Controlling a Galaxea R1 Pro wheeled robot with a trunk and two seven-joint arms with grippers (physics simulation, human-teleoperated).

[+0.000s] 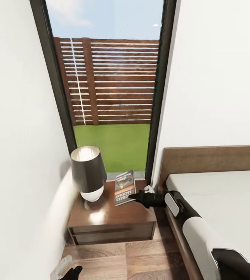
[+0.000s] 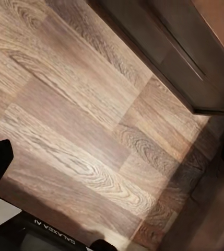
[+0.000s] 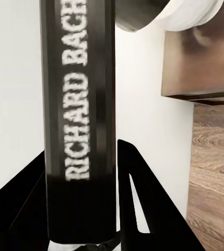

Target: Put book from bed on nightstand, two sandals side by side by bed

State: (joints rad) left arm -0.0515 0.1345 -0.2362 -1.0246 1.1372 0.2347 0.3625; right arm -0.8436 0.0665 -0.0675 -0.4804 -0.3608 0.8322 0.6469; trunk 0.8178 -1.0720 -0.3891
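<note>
The book (image 1: 125, 186), dark with an orange band, hovers over the back right part of the nightstand (image 1: 113, 217) top, and I cannot tell whether it touches the wood. My right gripper (image 1: 134, 196) is shut on the book's near edge. In the right wrist view the spine (image 3: 78, 120) reads RICHARD BACH and sits clamped between the black fingers (image 3: 143, 198). The bed (image 1: 218, 202) with its white mattress lies to the right. My left gripper (image 1: 72, 274) hangs low over the floor in front of the nightstand (image 2: 185, 57), open and holding nothing. The sandals are out of view.
A lamp (image 1: 88, 173) with a dark shade and white base stands on the nightstand's left half, close to the book. A white wall runs along the left. A tall window (image 1: 109, 97) is behind the nightstand. The wooden headboard (image 1: 214, 159) borders the nightstand's right side.
</note>
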